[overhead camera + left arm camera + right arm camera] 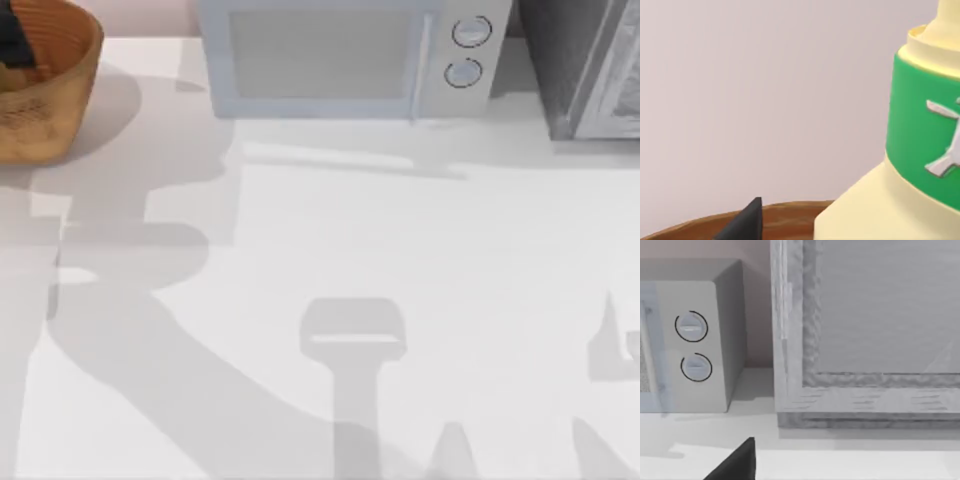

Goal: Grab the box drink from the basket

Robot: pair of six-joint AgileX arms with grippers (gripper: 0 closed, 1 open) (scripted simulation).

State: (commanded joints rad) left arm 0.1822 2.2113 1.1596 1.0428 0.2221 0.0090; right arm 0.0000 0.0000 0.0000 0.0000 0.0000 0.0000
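Close up: the box drink at the basket

We see the box drink (900, 150) very near our left gripper (747, 222). It is pale yellow with a wide green band carrying a silver-white mark, and it rises above the brown rim of the basket (60, 90), which stands at the table's far left corner. We cannot tell whether this gripper is apart or together. Our right gripper (740, 460) hangs over the white table (400, 250), facing the grey framed box; again we cannot tell its state.

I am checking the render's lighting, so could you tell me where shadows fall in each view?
Top view: broad soft arm shadows cross the table; the basket shades the surface beside it. Right wrist view: the microwave casts a soft shadow. Left wrist view: evenly lit, no distinct shadow.
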